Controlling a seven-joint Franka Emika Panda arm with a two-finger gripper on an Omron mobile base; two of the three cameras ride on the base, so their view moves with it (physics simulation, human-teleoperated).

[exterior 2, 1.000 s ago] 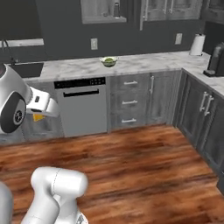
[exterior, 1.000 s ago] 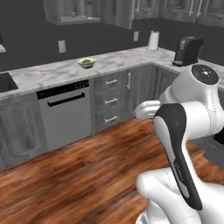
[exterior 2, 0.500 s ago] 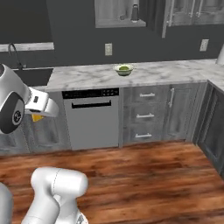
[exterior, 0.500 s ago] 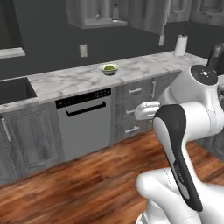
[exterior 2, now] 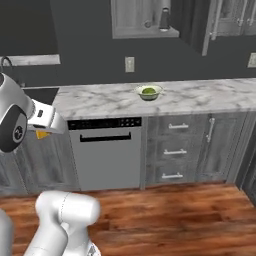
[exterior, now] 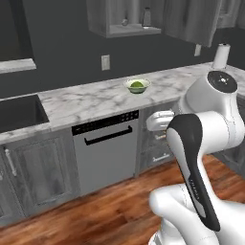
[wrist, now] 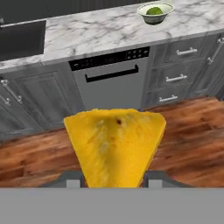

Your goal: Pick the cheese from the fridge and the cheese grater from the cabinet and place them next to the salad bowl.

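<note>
The gripper (wrist: 114, 181) is holding the cheese (wrist: 114, 146), its jaws clamped on the wedge from both sides, with the wide yellow face filling the lower middle of the hand view. In the right base view a bit of the cheese (exterior 2: 42, 134) is peeking out under the white hand at the left edge, in front of the lower cupboards and well apart from the bowl.

The bowl (exterior: 137, 85) is sitting on the marble counter (exterior: 91, 99) with a green ball inside, above and just right of the dishwasher (exterior: 107, 150). 3 drawers (exterior 2: 175, 150) are stacked to the right of the dishwasher. A dark sink (exterior: 19, 111) is lying at the counter's left end.

Up on the wall, the cabinet (exterior 2: 144, 20) is standing open, and the grater (exterior 2: 164, 18) is sitting upright on its shelf beside a small rounded grey object (exterior 2: 148, 24).
</note>
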